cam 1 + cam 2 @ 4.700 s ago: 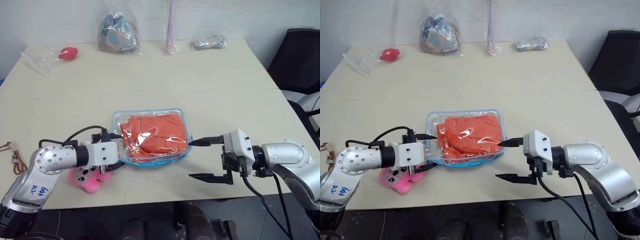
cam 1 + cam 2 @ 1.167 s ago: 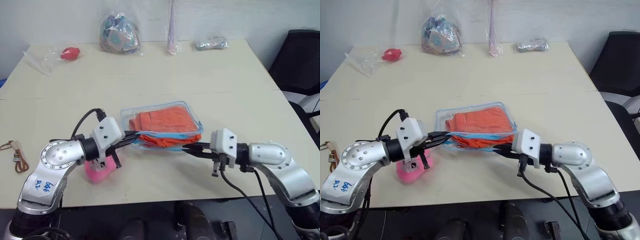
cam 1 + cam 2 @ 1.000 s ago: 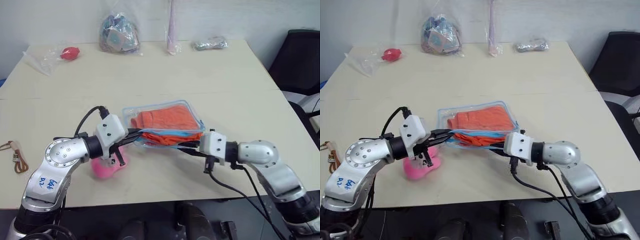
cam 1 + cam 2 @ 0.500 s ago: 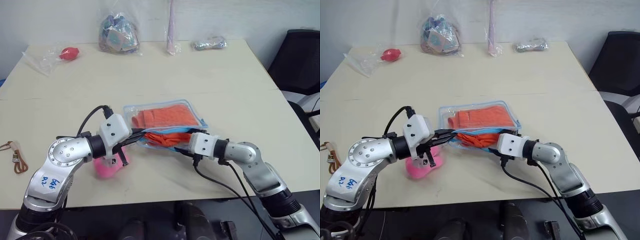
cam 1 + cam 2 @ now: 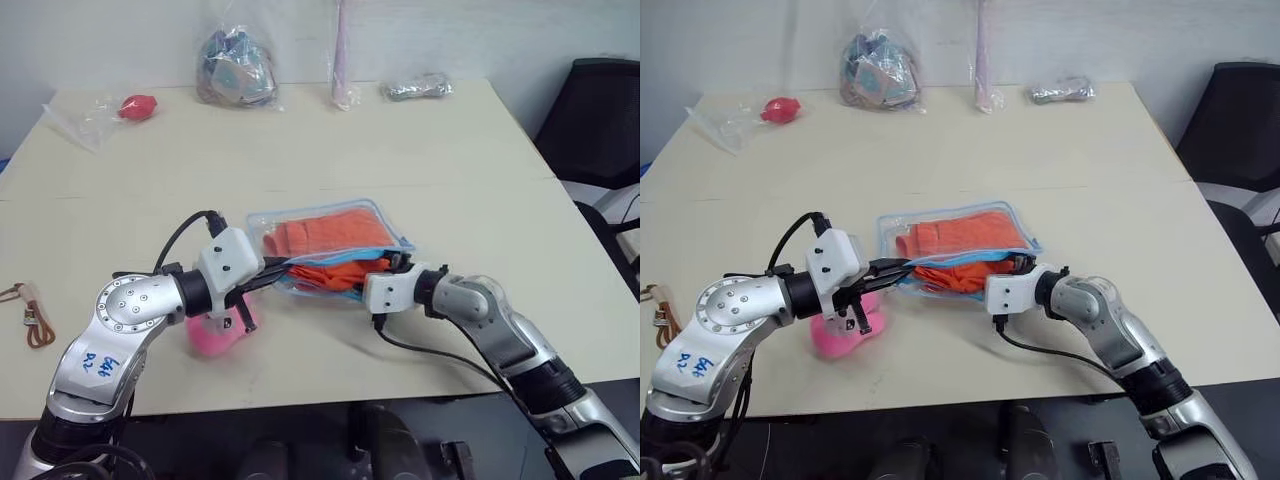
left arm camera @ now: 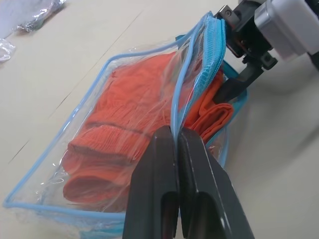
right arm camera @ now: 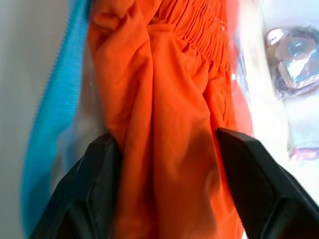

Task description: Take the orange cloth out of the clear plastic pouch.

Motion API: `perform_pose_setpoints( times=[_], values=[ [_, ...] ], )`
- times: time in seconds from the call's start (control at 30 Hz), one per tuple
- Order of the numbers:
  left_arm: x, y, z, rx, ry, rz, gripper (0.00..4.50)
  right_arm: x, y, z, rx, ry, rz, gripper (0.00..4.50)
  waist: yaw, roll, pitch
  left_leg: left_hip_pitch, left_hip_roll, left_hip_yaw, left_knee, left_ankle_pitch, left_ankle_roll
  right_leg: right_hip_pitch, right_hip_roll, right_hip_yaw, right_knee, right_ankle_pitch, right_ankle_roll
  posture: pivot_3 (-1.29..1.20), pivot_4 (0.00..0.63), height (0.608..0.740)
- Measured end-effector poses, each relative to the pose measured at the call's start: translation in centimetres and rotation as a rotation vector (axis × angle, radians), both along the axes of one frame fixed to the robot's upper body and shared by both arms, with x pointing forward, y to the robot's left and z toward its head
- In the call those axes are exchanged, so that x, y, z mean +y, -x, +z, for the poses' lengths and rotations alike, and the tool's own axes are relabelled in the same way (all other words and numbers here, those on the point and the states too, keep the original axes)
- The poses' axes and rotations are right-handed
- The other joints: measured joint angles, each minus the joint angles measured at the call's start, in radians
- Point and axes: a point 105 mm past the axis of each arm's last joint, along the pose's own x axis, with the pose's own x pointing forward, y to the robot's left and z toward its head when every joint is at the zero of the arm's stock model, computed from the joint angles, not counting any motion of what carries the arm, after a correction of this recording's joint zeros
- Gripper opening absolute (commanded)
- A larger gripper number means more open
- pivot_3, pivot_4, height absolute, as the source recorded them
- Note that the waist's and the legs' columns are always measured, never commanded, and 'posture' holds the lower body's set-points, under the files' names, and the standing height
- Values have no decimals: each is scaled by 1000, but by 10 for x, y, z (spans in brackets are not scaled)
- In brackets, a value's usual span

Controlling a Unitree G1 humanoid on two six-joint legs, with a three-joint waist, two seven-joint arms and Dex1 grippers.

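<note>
The clear plastic pouch [image 5: 300, 211] with blue zipper trim lies at the table's near middle, its near edge raised. My left gripper [image 6: 175, 132] is shut on the blue zipper edge [image 6: 212, 47] at the pouch mouth and holds it up. The orange cloth [image 5: 335, 238] is folded inside, and a bunch of it bulges out at the mouth [image 5: 958, 274]. My right gripper [image 7: 167, 139] has come in from the right and is open in the pouch mouth. Its two black fingers [image 7: 102, 154] stand on either side of the bunched orange cloth [image 7: 169, 74].
A pink plush toy [image 5: 215, 335] lies under my left wrist. Along the far edge are a thin bag with a red ball [image 5: 135, 105], a knotted bag of coloured items [image 5: 235, 70] and a silver packet [image 5: 418, 88]. A black chair [image 5: 600, 110] stands at the right.
My right gripper went from shut to open, rolled and pushed further into the pouch mouth around the cloth. My left gripper kept its hold on the raised zipper edge.
</note>
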Motion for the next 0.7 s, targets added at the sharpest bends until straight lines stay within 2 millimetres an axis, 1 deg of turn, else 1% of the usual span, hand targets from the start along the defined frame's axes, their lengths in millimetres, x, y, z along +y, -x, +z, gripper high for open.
perform_pose_setpoints(
  times=[0.1, 0.2, 0.37, 0.43, 0.6, 0.7],
  values=[
    [0, 0, 0, -1, 0, -1, 0, 12, -9, 1, -61, 24, 3, 3072, -2, 0, 0, 0, 0, 0, 0, 0, 0, 0, 0, 0, 0, 0, 0, 0, 150, 740],
    [-1, 0, 0, -1, 0, -1, 0, 18, -13, 0, -88, 37, 4, 2479, -1, 0, 0, 0, 0, -1, 0, 0, 0, 0, 0, 0, 0, 0, 0, 0, 150, 740],
    [-1, 0, 0, 0, 0, -2, 0, 17, -12, -9, -67, 54, 11, 639, 0, 0, 0, 0, 0, -1, 0, 0, 0, 0, 0, 0, 0, 0, 0, 0, 150, 740],
    [-1, 0, 0, -1, 0, -2, 0, 16, -12, -11, -60, 59, 9, 20, 0, 0, 0, 0, 0, -1, 0, 0, 0, 0, 0, 0, 0, 0, 0, 0, 150, 740],
    [-2, -1, -2, -4, -8, 3, 0, 11, -7, -12, -14, 34, 7, 20, 4, 0, 0, 0, 0, -2, 0, 0, 0, 0, 0, 0, 0, 0, 0, 0, 150, 740],
    [-3, -4, -6, -7, -24, 19, 0, 8, 7, -13, 93, -33, 30, 20, 4, 0, 0, -1, 0, -2, 0, 0, 0, 0, 0, -1, -1, 0, 0, 0, 150, 740]
  ],
)
